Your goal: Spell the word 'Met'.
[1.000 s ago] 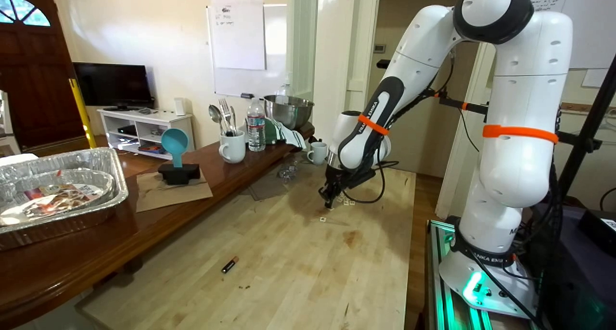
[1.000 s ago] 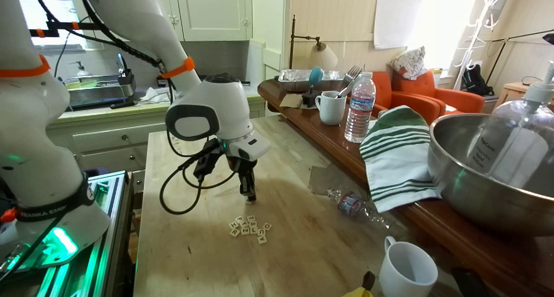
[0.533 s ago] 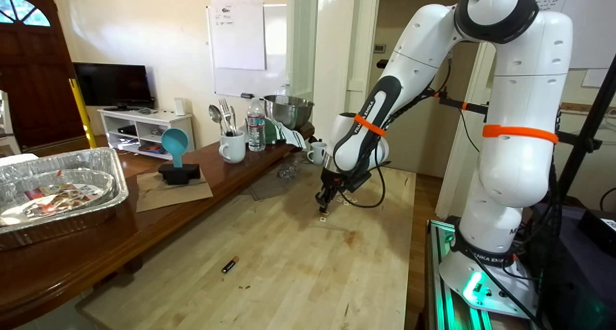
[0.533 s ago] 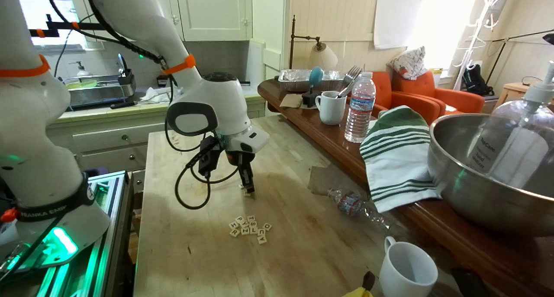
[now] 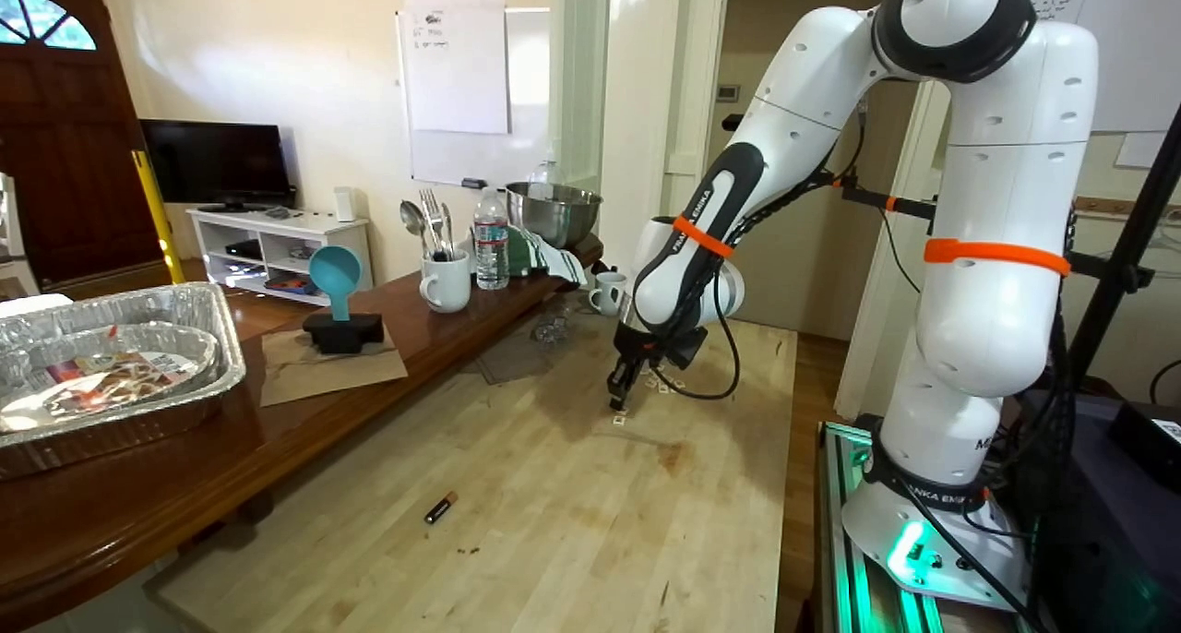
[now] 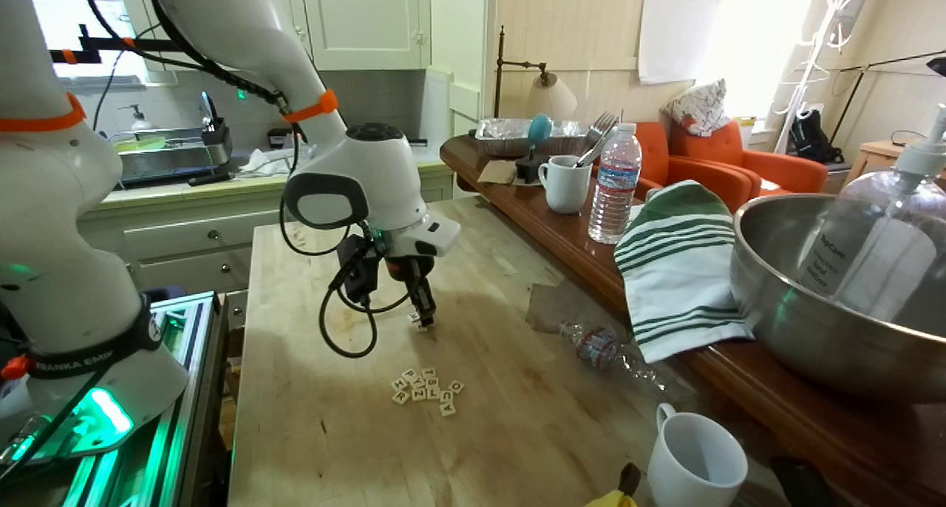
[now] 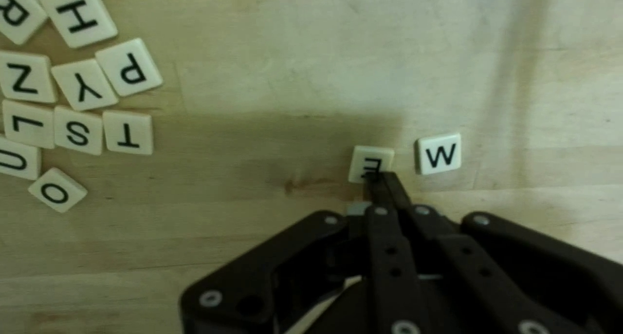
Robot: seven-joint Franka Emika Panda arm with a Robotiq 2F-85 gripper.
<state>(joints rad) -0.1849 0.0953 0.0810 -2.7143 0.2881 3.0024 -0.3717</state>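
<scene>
In the wrist view, the fingertips of my gripper (image 7: 384, 176) are pressed together and cover a lower corner of the E tile (image 7: 361, 161); whether they touch it I cannot tell. Just right of it, a small gap apart, lies the M tile (image 7: 439, 154), which reads like a W from this side. The T tile (image 7: 128, 132) sits upside down at the right edge of a cluster of letters on the left. Both exterior views show my gripper (image 5: 616, 402) low over the table, pointing down. Nothing is held between its fingers.
Several other tiles, such as the S (image 7: 78, 130) and P (image 7: 129, 67), crowd around the T. On the table lie a battery (image 5: 441, 507), a crumpled bottle (image 6: 599, 346) and a white mug (image 6: 695, 459). A raised wooden counter (image 5: 304, 412) runs along one side.
My shut gripper has moved a short way across the table towards the M tile. A tile at its fingertips has shifted along with it, mostly in the first half second.
</scene>
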